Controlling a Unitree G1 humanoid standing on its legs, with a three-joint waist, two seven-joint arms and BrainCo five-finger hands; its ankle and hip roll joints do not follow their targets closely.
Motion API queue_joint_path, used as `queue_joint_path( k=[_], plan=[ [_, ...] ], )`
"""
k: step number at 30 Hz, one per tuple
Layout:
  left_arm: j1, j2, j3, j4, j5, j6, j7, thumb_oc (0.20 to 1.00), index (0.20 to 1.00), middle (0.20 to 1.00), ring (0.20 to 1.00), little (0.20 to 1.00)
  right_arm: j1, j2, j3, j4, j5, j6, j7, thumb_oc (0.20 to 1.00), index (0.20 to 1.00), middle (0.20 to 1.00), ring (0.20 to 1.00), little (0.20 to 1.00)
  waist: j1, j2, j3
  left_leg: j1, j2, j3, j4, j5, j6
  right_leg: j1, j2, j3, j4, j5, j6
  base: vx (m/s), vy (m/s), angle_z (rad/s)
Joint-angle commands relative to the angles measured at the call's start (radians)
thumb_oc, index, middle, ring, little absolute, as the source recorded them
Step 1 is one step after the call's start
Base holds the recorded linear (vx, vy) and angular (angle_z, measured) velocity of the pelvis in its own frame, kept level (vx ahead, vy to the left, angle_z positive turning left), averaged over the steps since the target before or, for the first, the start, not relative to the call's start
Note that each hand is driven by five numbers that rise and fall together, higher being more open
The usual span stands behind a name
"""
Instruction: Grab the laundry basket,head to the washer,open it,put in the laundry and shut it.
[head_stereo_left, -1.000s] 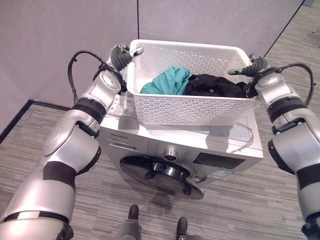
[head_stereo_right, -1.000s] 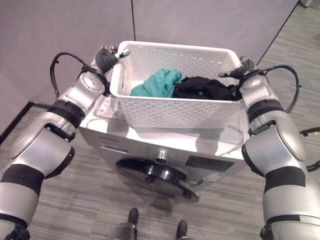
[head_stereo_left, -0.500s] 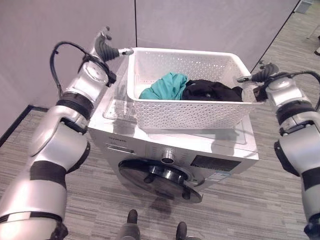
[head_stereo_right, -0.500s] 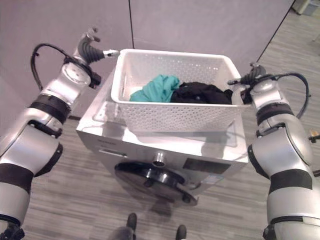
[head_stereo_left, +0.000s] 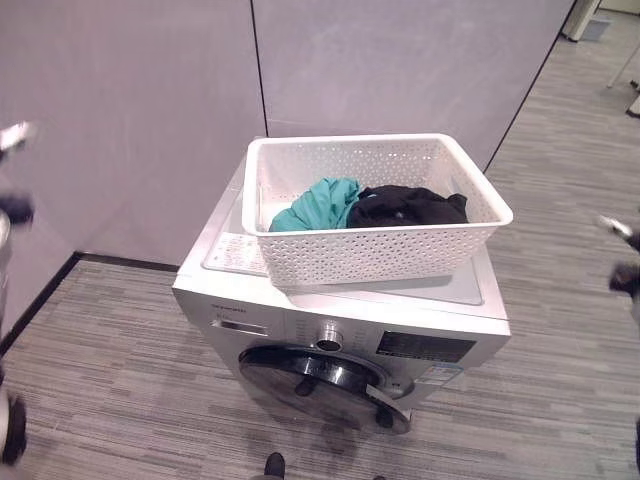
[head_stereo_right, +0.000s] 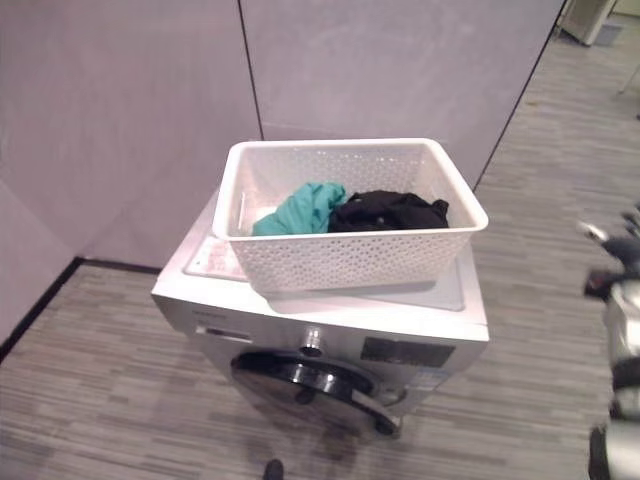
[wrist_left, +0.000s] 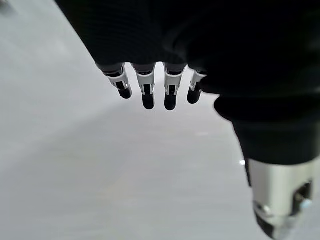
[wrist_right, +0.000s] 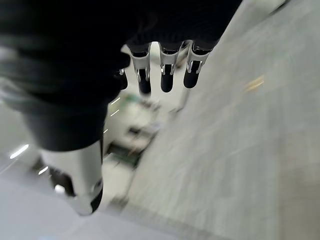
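The white perforated laundry basket (head_stereo_left: 380, 245) stands on top of the silver washer (head_stereo_left: 300, 310), free of both hands. Inside it lie a teal garment (head_stereo_left: 312, 205) and a black garment (head_stereo_left: 408, 205). The washer's round dark door (head_stereo_left: 318, 375) on the front is open. My left hand (wrist_left: 148, 95) is far out at the left edge of the eye views, its fingers straight and holding nothing, with the grey wall past them. My right hand (head_stereo_right: 600, 280) is off to the right of the washer over the floor, and its fingers (wrist_right: 162, 75) hang relaxed with nothing in them.
Grey partition walls (head_stereo_left: 400, 70) stand close behind the washer, with a dark seam (head_stereo_left: 256, 70) between panels. Grey wood-grain floor (head_stereo_left: 100, 370) spreads in front and to the right. A black skirting strip (head_stereo_left: 40, 290) runs along the left wall.
Both hands have let go of the basket's ends and swung out to the sides. The basket stays on the washer top. The camera has tilted up.
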Motion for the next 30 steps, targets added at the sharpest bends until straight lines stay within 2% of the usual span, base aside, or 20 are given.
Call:
queue_joint_path(
  k=[1,2,3,4,5,6,8,10,12,14,16,18,20,22,23,25,26,27,28,30],
  plan=[
    [0.068,-0.073,0.173,-0.005,0.031,-0.019,0.004,1.000,1.000,1.000,1.000,1.000,-0.011,0.012,-0.035,-0.030,0.015,-0.098,-0.036,1.000,1.000,1.000,1.000,1.000,0.047,0.006,-0.009,0.024,0.024,0.005,0.008,-0.085,0.039,0.014,-0.038,-0.050,0.001,-0.069,0.045,0.02,-0.011,-0.17],
    [0.162,-0.128,0.233,-0.036,0.042,-0.018,0.000,1.000,1.000,1.000,1.000,1.000,0.060,0.055,-0.082,-0.063,0.012,-0.103,-0.035,1.000,1.000,1.000,1.000,1.000,0.047,0.004,-0.006,0.023,0.025,0.007,0.007,-0.085,0.040,0.013,-0.038,-0.048,0.001,-0.068,0.043,0.04,-0.014,-0.13],
    [0.176,-0.132,0.241,-0.046,0.044,-0.015,-0.001,1.000,1.000,1.000,1.000,1.000,0.069,0.058,-0.084,-0.072,0.010,-0.100,-0.035,1.000,1.000,1.000,1.000,1.000,0.047,0.005,-0.012,0.027,0.026,0.007,0.006,-0.092,0.039,0.016,-0.037,-0.046,0.001,-0.075,0.044,0.04,-0.013,-0.05],
    [0.299,-0.229,0.298,-0.071,0.063,-0.015,-0.008,1.000,1.000,1.000,1.000,1.000,0.188,0.147,-0.153,-0.128,0.003,-0.107,-0.031,1.000,1.000,1.000,1.000,1.000,0.044,0.000,-0.008,0.025,0.027,0.009,0.005,-0.093,0.040,0.012,-0.034,-0.043,0.000,-0.076,0.041,0.00,0.000,0.00],
    [0.351,-0.286,0.313,-0.080,0.071,-0.018,-0.017,1.000,1.000,1.000,1.000,1.000,0.239,0.196,-0.177,-0.146,-0.007,-0.112,-0.031,1.000,1.000,1.000,1.000,1.000,0.045,-0.002,-0.001,0.023,0.028,0.008,0.009,-0.090,0.041,0.012,-0.033,-0.044,0.001,-0.075,0.037,0.00,0.000,0.00],
    [0.355,-0.287,0.314,-0.083,0.071,-0.016,-0.017,1.000,1.000,1.000,1.000,1.000,0.243,0.198,-0.178,-0.150,-0.008,-0.111,-0.031,1.000,1.000,1.000,1.000,1.000,0.045,-0.002,-0.006,0.025,0.028,0.007,0.006,-0.094,0.040,0.013,-0.032,-0.043,0.000,-0.079,0.038,0.00,0.000,0.00],
    [0.441,-0.425,0.319,-0.049,0.049,-0.026,-0.042,1.000,1.000,1.000,1.000,1.000,0.353,0.313,-0.184,-0.182,-0.054,-0.101,-0.008,1.000,1.000,1.000,1.000,1.000,0.042,-0.009,0.003,0.017,0.029,-0.001,0.006,-0.093,0.041,0.008,-0.028,-0.040,0.000,-0.081,0.031,0.00,-0.037,0.04],
    [0.485,-0.520,0.280,0.000,-0.008,-0.039,-0.080,1.000,1.000,1.000,1.000,1.000,0.406,0.390,-0.140,-0.180,-0.040,-0.107,0.041,1.000,1.000,1.000,1.000,1.000,0.038,-0.013,0.013,0.012,0.030,-0.003,0.007,-0.088,0.040,0.002,-0.026,-0.038,0.000,-0.080,0.025,-0.05,-0.056,0.04],
    [0.473,-0.619,0.192,0.168,-0.086,-0.023,-0.159,1.000,1.000,1.000,1.000,1.000,0.425,0.474,-0.058,-0.128,-0.014,-0.097,0.102,1.000,1.000,1.000,1.000,1.000,0.031,-0.013,0.024,0.009,0.035,-0.002,0.010,-0.084,0.038,-0.001,-0.019,-0.032,0.000,-0.083,0.019,-0.08,-0.060,0.02],
    [0.452,-0.693,0.103,0.299,-0.093,-0.019,-0.203,1.000,1.000,1.000,1.000,1.000,0.422,0.539,0.023,-0.025,0.009,-0.088,0.155,1.000,1.000,1.000,1.000,1.000,0.024,-0.012,0.028,0.001,0.042,-0.004,0.011,-0.071,0.036,-0.009,-0.009,-0.023,0.000,-0.085,0.011,-0.08,-0.070,-0.01],
    [0.437,-0.720,0.071,0.365,-0.095,-0.018,-0.219,1.000,1.000,1.000,1.000,1.000,0.414,0.555,0.061,0.015,0.013,-0.085,0.178,1.000,1.000,1.000,1.000,1.000,0.020,-0.013,0.027,-0.008,0.046,-0.006,0.010,-0.062,0.033,-0.016,-0.005,-0.020,0.000,-0.086,0.008,-0.06,-0.058,-0.01],
    [0.373,-0.778,-0.026,0.532,-0.084,-0.016,-0.237,1.000,1.000,1.000,1.000,1.000,0.373,0.604,0.189,0.175,-0.002,-0.073,0.203,1.000,1.000,1.000,1.000,1.000,0.016,-0.012,0.028,-0.023,0.062,-0.014,0.008,-0.042,0.022,-0.025,0.015,-0.008,0.000,-0.094,-0.007,-0.10,-0.133,0.06],
    [0.326,-0.809,-0.087,0.606,-0.068,-0.017,-0.234,1.000,1.000,1.000,1.000,1.000,0.324,0.648,0.279,0.293,0.009,-0.065,0.209,1.000,1.000,1.000,1.000,1.000,0.019,-0.003,0.028,-0.031,0.076,-0.019,0.008,-0.027,0.012,-0.031,0.033,-0.001,0.000,-0.101,-0.018,-0.08,-0.132,0.16],
    [0.305,-0.833,-0.139,0.617,-0.061,-0.021,-0.234,1.000,1.000,1.000,1.000,1.000,0.296,0.676,0.363,0.354,-0.002,-0.059,0.217,1.000,1.000,1.000,1.000,1.000,0.026,0.007,0.033,-0.041,0.091,-0.026,0.011,-0.012,0.003,-0.037,0.049,0.004,0.000,-0.108,-0.026,-0.07,-0.110,0.09],
    [0.305,-0.833,-0.138,0.617,-0.061,-0.021,-0.234,1.000,1.000,1.000,1.000,1.000,0.295,0.676,0.363,0.355,-0.002,-0.060,0.217,1.000,1.000,1.000,1.000,1.000,0.026,0.007,0.033,-0.041,0.091,-0.026,0.011,-0.012,0.003,-0.037,0.049,0.004,0.000,-0.108,-0.026,-0.20,-0.177,-0.01],
    [0.258,-0.865,-0.234,0.584,-0.070,-0.033,-0.232,1.000,1.000,1.000,1.000,1.000,0.219,0.685,0.492,0.401,-0.071,-0.062,0.200,1.000,1.000,1.000,1.000,1.000,0.050,0.032,0.070,-0.096,0.108,-0.053,0.012,0.048,-0.014,-0.065,0.071,-0.021,0.000,-0.119,-0.040,-0.24,-0.135,0.00],
    [0.258,-0.865,-0.234,0.584,-0.070,-0.033,-0.232,1.000,1.000,1.000,1.000,1.000,0.219,0.685,0.492,0.401,-0.071,-0.062,0.200,1.000,1.000,1.000,1.000,1.000,0.050,0.032,0.069,-0.097,0.108,-0.053,0.012,0.048,-0.014,-0.065,0.071,-0.022,0.000,-0.119,-0.040,-0.36,-0.118,0.11],
    [0.208,-0.883,-0.306,0.562,-0.052,-0.041,-0.211,1.000,1.000,1.000,1.000,1.000,0.155,0.691,0.589,0.417,-0.157,-0.060,0.176,1.000,1.000,1.000,1.000,1.000,0.065,0.051,0.105,-0.167,0.111,-0.078,0.003,0.115,-0.041,-0.089,0.077,-0.060,0.000,-0.136,-0.047,-0.39,-0.099,0.27],
    [0.177,-0.893,-0.334,0.552,-0.044,-0.041,-0.200,1.000,1.000,1.000,1.000,1.000,0.122,0.691,0.629,0.413,-0.199,-0.054,0.163,1.000,1.000,1.000,1.000,1.000,0.069,0.057,0.127,-0.200,0.103,-0.088,0.003,0.131,-0.050,-0.101,0.075,-0.076,0.000,-0.138,-0.051,-0.53,-0.139,0.49],
    [0.143,-0.900,-0.354,0.556,-0.035,-0.044,-0.186,1.000,1.000,1.000,1.000,1.000,0.094,0.691,0.670,0.409,-0.244,-0.052,0.148,1.000,1.000,1.000,1.000,1.000,0.067,0.057,0.144,-0.219,0.094,-0.079,0.003,0.124,-0.047,-0.118,0.066,-0.097,0.000,-0.134,-0.056,-0.27,-0.071,0.99]
  ],
)
